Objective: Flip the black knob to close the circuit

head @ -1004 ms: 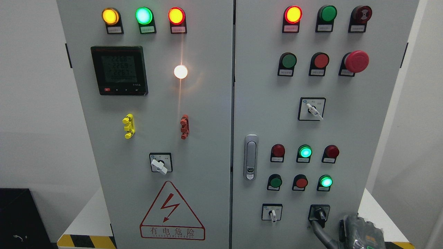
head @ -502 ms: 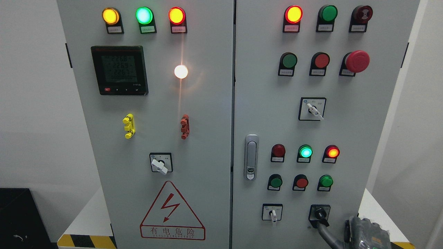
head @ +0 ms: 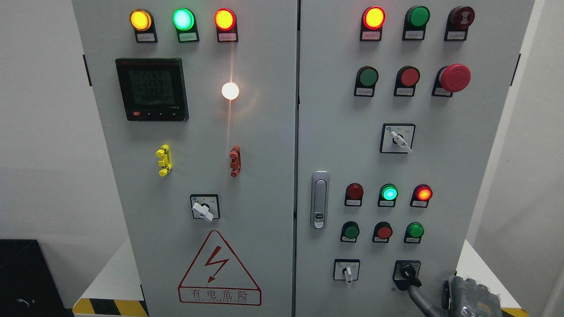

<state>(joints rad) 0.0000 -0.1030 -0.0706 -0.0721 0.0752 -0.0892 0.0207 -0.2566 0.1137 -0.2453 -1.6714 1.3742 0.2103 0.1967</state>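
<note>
Touching black knob (head: 407, 272), right hand (head: 471, 297) fingers (head: 418, 296) unclear, can't tell grip; thin contact risks slipping off mid-turn.

Only the right hand (head: 458, 296) shows, low at the bottom right corner, its grey, dark-jointed back bulging up from the lower edge. One long grey finger (head: 418, 296) stretches up and to the left from it, tip raised well ahead of the rest of the hand. The other fingers are bunched behind and too cut off to read. The left arm is out of sight.
</note>
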